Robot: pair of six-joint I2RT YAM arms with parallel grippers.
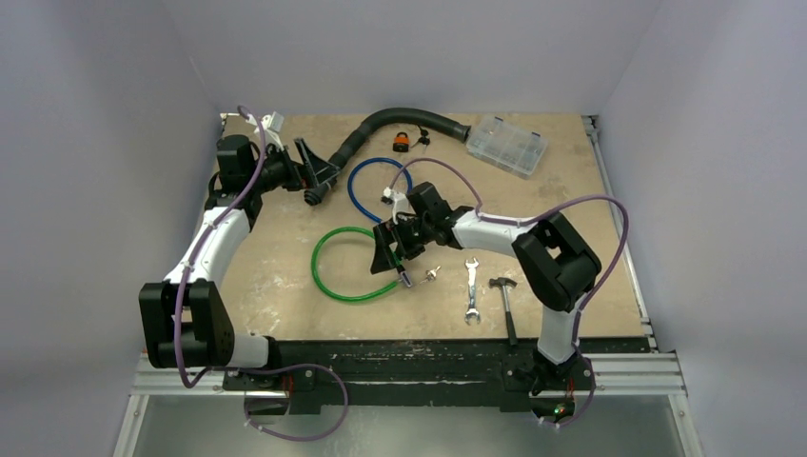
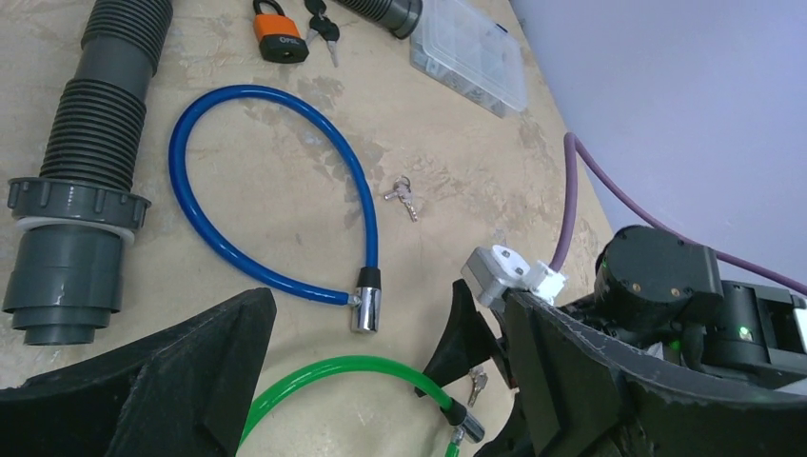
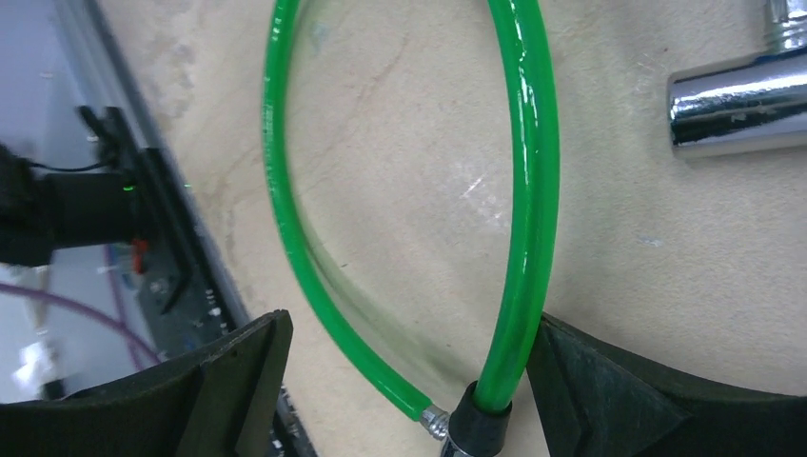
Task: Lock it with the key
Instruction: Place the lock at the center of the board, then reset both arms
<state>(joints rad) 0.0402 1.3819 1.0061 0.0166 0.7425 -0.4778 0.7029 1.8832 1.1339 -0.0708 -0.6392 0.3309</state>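
Steel wrench [image 1: 471, 290] and hammer [image 1: 508, 309] lie nearest the bases, right of centre. Green cable lock [image 1: 344, 267] rests mid-table, small key bunch [image 1: 433, 275] just beside its end. Right gripper [image 3: 409, 328] straddles the cable at its black collar [image 3: 481, 419], fingers spread, not clamping. Beyond, blue cable lock [image 1: 376, 186] lies looped; left gripper [image 1: 320, 179] hovers beside it, fingers spread wide, empty. Orange padlock [image 1: 402, 142] sits farthest, by grey hose [image 1: 381, 124]
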